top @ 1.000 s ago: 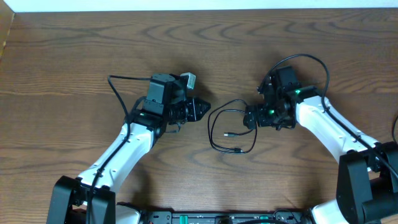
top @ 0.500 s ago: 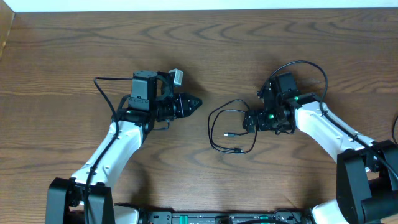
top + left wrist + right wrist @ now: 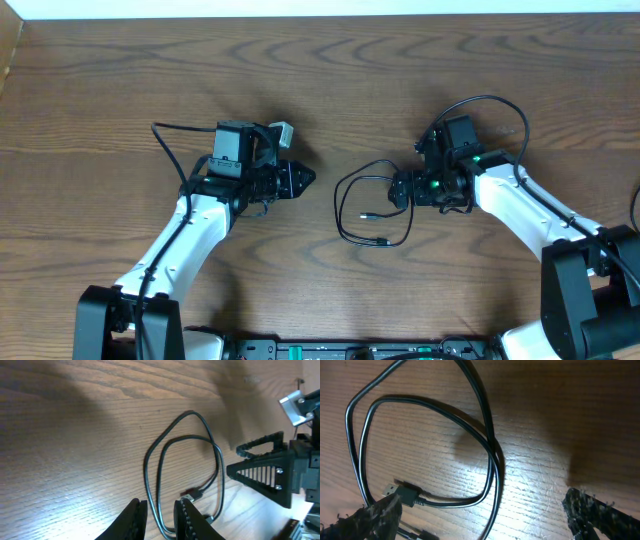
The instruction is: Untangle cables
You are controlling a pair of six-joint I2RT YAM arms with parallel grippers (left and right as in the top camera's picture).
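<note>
One thin black cable lies in loose overlapping loops on the wooden table, between the two arms. Its plug ends rest inside and below the loops. My left gripper sits just left of the loops with a narrow gap between its fingers and nothing in them. In the left wrist view the cable lies ahead of the fingertips. My right gripper hovers over the loops' right edge, wide open. In the right wrist view the crossing strands run between its spread fingers, and a USB plug lies by the left one.
The thicker black wires belonging to the arms arch above each wrist. The right gripper shows at the right of the left wrist view, close to the loops. A pale strip borders the far edge of the table.
My left arm has swung left and drawn its gripper slightly back from the cable. The right arm and the cable have barely moved.
</note>
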